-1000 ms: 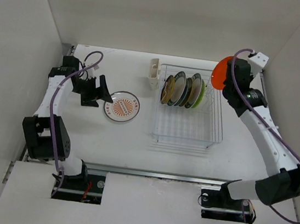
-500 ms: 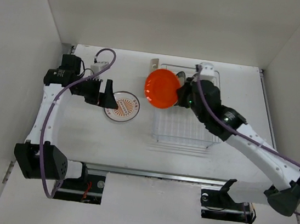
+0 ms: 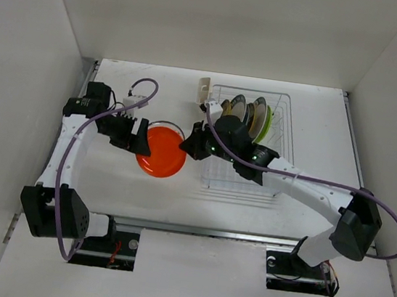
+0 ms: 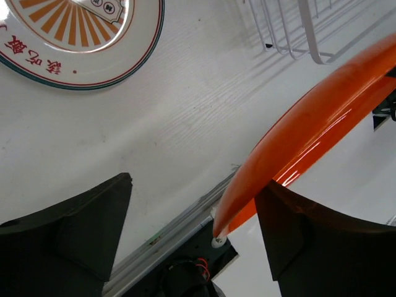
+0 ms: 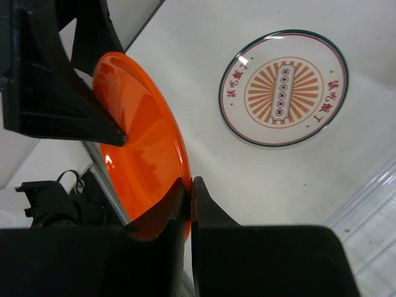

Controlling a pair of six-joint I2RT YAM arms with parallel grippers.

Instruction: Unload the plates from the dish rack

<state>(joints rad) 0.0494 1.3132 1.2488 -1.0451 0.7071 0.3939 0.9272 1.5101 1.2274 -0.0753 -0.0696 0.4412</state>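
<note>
Black-fingered, the left gripper (image 3: 133, 134) sat at centre left of the top view with its jaws spread wide and nothing clamped. In the left wrist view the rim of the orange plate (image 4: 309, 117) ran down between the two fingers (image 4: 68, 229), close against the one at lower right. Contact could not be confirmed, and the arrangement read as a hand-over being set up. Just right of that gripper, the orange plate hung tilted above the white plate with orange centre (image 5: 283, 86), which lay flat on the table (image 3: 177, 197) and was probably the intended stacking spot. Further right, the right gripper (image 5: 187, 180) was pinched tight on the orange plate's rim, a thin edge grip suited to drawing a plate out of a slot. At centre right the dish rack (image 3: 241, 189) held several plates (image 3: 246, 117) on edge in its upper half, with a cream cup (image 3: 204, 91) at its upper left corner. Unloading was judged only partly done.
</note>
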